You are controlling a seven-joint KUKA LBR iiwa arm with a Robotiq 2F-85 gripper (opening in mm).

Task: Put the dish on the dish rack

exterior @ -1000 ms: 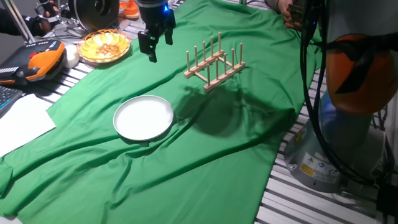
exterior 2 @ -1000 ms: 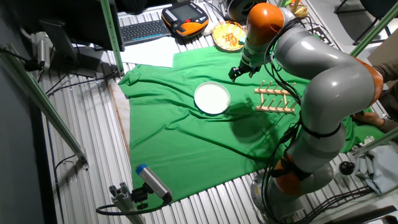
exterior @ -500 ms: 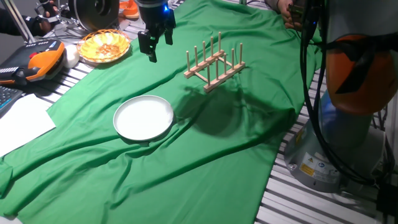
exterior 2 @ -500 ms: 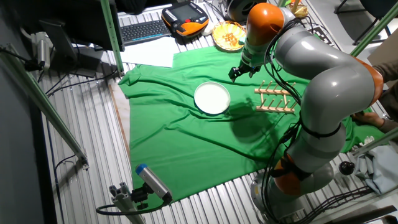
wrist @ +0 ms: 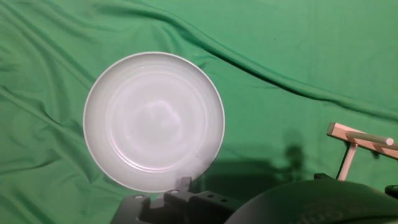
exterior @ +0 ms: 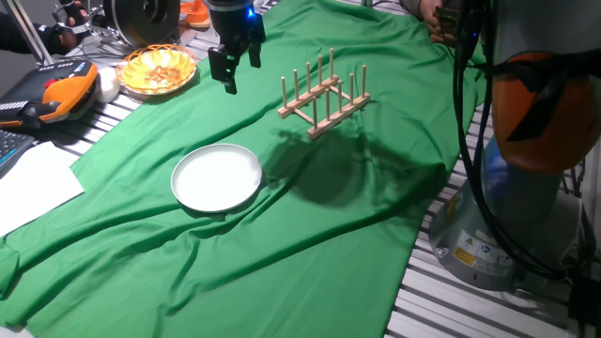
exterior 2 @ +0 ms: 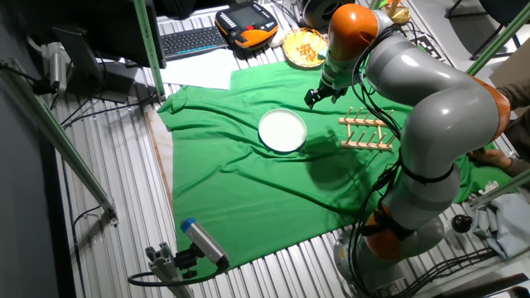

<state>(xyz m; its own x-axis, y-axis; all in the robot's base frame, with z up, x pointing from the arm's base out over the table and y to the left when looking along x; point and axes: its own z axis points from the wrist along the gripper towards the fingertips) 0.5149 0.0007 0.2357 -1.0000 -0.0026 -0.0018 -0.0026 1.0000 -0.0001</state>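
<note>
The dish [exterior: 217,177] lies flat on the green cloth [exterior: 310,235] that covers the desk, and nothing touches it. It is empty and white, with a low rim all around. The dish rack [exterior: 324,95] stands upright on the same cloth, well apart from the dish, and no plate is between its pegs. So the task is at its very first step: the approach to the dish, with no grasp made yet.

The tool [exterior: 233,64] hangs in the air above the cloth, between the woven basket of food [exterior: 157,69] and the rack, and it holds nothing. In one fixed view its 2 fingers point down with a gap between them, so I judge it spread. In the hand view the fingers themselves are hardly visible, only the dark body at the bottom edge, with the dish [wrist: 154,121] in full sight and 1 corner of the rack [wrist: 360,142] at the right.

The next move, as I judge it, calls for the tool to come down at the rim of the dish. This is not easy, because the dish is shallow and lies flat on soft wrinkled cloth, so 1 finger must get under the edge. After that the dish must be turned upright to fit between the pegs
</note>
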